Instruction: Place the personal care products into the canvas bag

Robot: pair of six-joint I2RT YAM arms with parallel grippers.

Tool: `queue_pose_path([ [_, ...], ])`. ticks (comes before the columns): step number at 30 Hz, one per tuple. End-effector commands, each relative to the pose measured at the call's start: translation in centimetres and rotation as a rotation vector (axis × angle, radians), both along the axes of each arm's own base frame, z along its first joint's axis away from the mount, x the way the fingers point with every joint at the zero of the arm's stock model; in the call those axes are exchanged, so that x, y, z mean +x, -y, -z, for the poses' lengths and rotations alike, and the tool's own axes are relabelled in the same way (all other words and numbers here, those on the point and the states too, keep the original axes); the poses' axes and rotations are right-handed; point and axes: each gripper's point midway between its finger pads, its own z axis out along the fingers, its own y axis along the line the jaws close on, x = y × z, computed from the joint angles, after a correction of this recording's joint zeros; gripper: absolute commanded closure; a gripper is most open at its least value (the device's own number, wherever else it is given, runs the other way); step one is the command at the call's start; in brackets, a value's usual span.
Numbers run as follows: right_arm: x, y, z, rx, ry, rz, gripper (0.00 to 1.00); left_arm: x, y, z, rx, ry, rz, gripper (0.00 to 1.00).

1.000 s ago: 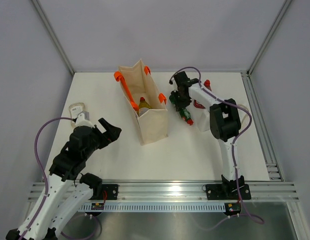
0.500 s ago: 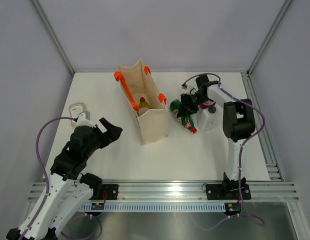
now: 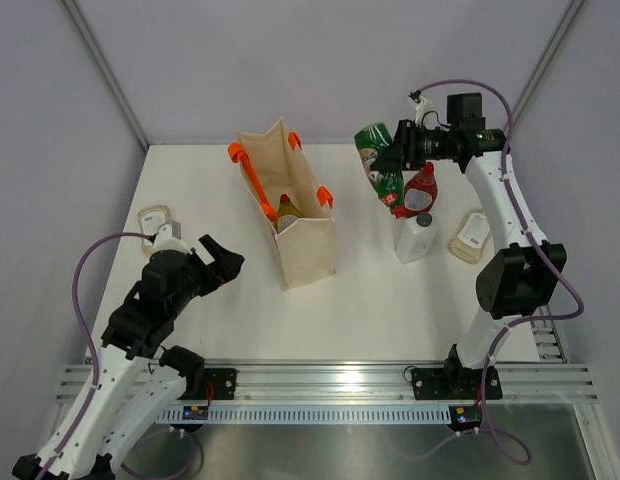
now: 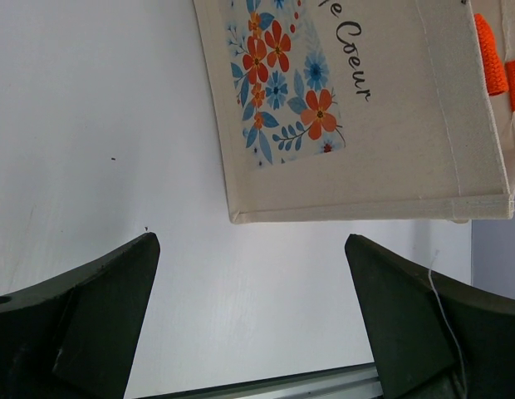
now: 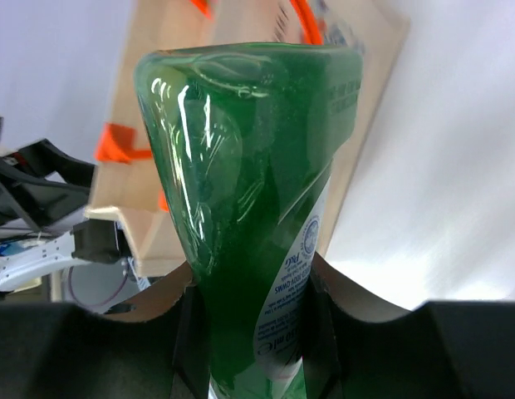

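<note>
Currently the right gripper [image 3: 398, 160] is closed on the dark green bottle [image 3: 375, 150] and holds it clear of the table [image 3: 390, 300]. In the right wrist view, one dark finger [image 5: 91, 349] sits on each side of the bottle's narrow end. The bottle's broad end [image 5: 241, 166] points away from the gripper.

The canvas bag [image 3: 305, 240] stands upright, well to the left of this gripper and apart from it. A yellow-green bottle [image 3: 287, 210] is visible inside the bag's open top.

The red bottle [image 3: 422, 185] stands just beside the right gripper on the side toward the arm bases. The white bottle [image 3: 414, 240] stands next to the red bottle, further from the gripper. A pale beige item [image 3: 471, 234] lies to the gripper's right, near the white bottle.

The left gripper [image 4: 251, 245] is spread fully apart and holds nothing. The bag's floral side [image 4: 282, 83] lies directly ahead of its fingertips, not touching them.
</note>
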Motion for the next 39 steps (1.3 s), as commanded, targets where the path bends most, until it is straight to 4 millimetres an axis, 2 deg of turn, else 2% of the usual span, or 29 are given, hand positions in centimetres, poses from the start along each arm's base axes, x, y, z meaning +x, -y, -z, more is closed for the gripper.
queue_pose_path([
  [1, -1.9, -3.2, -9.6, 0.108, 0.221, -0.121, 1.00, 1.0, -0.8, -2.9, 0.023, 0.090, -0.034, 0.01],
  [2, -1.9, -3.9, -11.6, 0.110, 0.280, -0.135, 1.00, 1.0, -0.8, -3.0, 0.030, 0.090, -0.032, 0.01],
  [4, -1.6, -6.7, -11.7, 0.098, 0.301, -0.176, 1.00, 0.9, -1.0, -3.1, 0.036, 0.084, -0.036, 0.01],
  [6, -0.8, -9.0, -13.2, 0.093, 0.364, -0.189, 1.00, 0.6, -1.2, -3.1, 0.039, 0.076, -0.041, 0.01],
  [7, -1.7, -11.4, -13.6, 0.091, 0.391, -0.219, 1.00, 0.5, -1.3, -3.2, 0.037, 0.077, -0.045, 0.01],
  [8, -1.8, -12.5, -14.7, 0.089, 0.436, -0.214, 1.00, 0.3, -1.3, -3.1, 0.033, 0.072, -0.050, 0.01],
  [10, -1.1, -15.0, -14.3, 0.075, 0.461, -0.192, 1.00, -0.2, -1.8, -3.2, 0.028, 0.075, -0.067, 0.01],
  [11, -2.2, -17.0, -15.1, 0.091, 0.479, -0.210, 1.00, -0.4, -1.9, -3.1, 0.026, 0.073, -0.072, 0.01],
  [12, -1.8, -18.3, -14.4, 0.091, 0.459, -0.202, 1.00, -0.7, -2.2, -2.8, 0.028, 0.063, -0.083, 0.01],
  [13, -0.9, -19.1, -14.8, 0.087, 0.487, -0.146, 1.00, -1.0, -2.4, -3.0, 0.024, 0.072, -0.090, 0.01],
  [14, -1.3, -20.6, -14.8, 0.094, 0.489, -0.135, 1.00, -1.1, -2.7, -3.0, 0.023, 0.071, -0.104, 0.01],
  [16, 1.3, -21.4, -13.6, 0.060, 0.457, 0.025, 1.00, -1.5, -3.1, -2.9, 0.028, 0.067, -0.115, 0.01],
  [17, 1.9, -22.2, -12.5, 0.039, 0.439, 0.064, 1.00, -1.6, -3.4, -2.8, 0.034, 0.065, -0.127, 0.01],
  [18, 3.3, -21.6, -11.7, -0.003, 0.439, 0.146, 1.00, -1.6, -3.5, -3.1, 0.034, 0.070, -0.132, 0.01],
  [19, 3.5, -21.6, -10.3, -0.033, 0.420, 0.150, 0.98, -1.5, -3.6, -3.1, 0.039, 0.070, -0.137, 0.01],
  [21, 3.9, -20.9, -9.2, -0.093, 0.452, 0.155, 0.84, -1.2, -4.0, -3.4, 0.069, 0.080, -0.150, 0.01],
  [22, 4.1, -20.9, -6.8, -0.134, 0.440, 0.139, 0.71, -1.0, -4.2, -3.5, 0.087, 0.079, -0.155, 0.01],
  [23, 3.8, -20.7, -6.5, -0.147, 0.458, 0.123, 0.63, -0.6, -4.3, -3.2, 0.124, 0.064, -0.153, 0.01],
  [24, 3.1, -20.3, -7.5, -0.151, 0.516, 0.089, 0.54, -0.2, -4.8, -3.3, 0.155, 0.062, -0.173, 0.01],
  [25, 2.5, -20.2, -5.9, -0.182, 0.510, 0.045, 0.27, 0.2, -5.0, -3.8, 0.174, 0.065, -0.182, 0.01],
  [27, 1.5, -19.6, -6.7, -0.205, 0.590, -0.021, 0.04, 1.5, -5.8, -3.1, 0.269, 0.017, -0.213, 0.01],
  [29, 0.3, -19.3, -6.9, -0.233, 0.620, -0.101, 0.01, 2.6, -6.5, -3.7, 0.316, 0.000, -0.234, 0.01],
  [31, -0.8, -18.7, -8.6, -0.223, 0.658, -0.154, 0.01, 4.5, -7.5, -3.1, 0.329, -0.063, -0.264, 0.01],
  [32, -1.4, -18.2, -9.6, -0.217, 0.690, -0.186, 0.00, 5.5, -7.0, -3.4, 0.294, -0.058, -0.227, 0.01],
  [33, -2.6, -18.3, -10.6, -0.174, 0.708, -0.242, 0.01, 6.5, -8.9, -2.5, 0.286, -0.102, -0.281, 0.01],
  [35, -3.6, -17.0, -12.2, -0.148, 0.742, -0.281, 0.01, 7.8, -10.2, -2.1, 0.274, -0.123, -0.296, 0.01],
  [36, -5.0, -16.2, -13.8, -0.130, 0.787, -0.313, 0.01, 8.8, -11.6, -1.4, 0.273, -0.149, -0.325, 0.01],
  [37, -5.5, -15.6, -13.8, -0.133, 0.785, -0.322, 0.01, 9.4, -12.3, -1.0, 0.284, -0.159, -0.333, 0.01],
  [39, -6.9, -12.9, -15.9, -0.099, 0.814, -0.316, 0.00, 10.6, -14.7, -0.5, 0.359, -0.167, -0.368, 0.01],
])
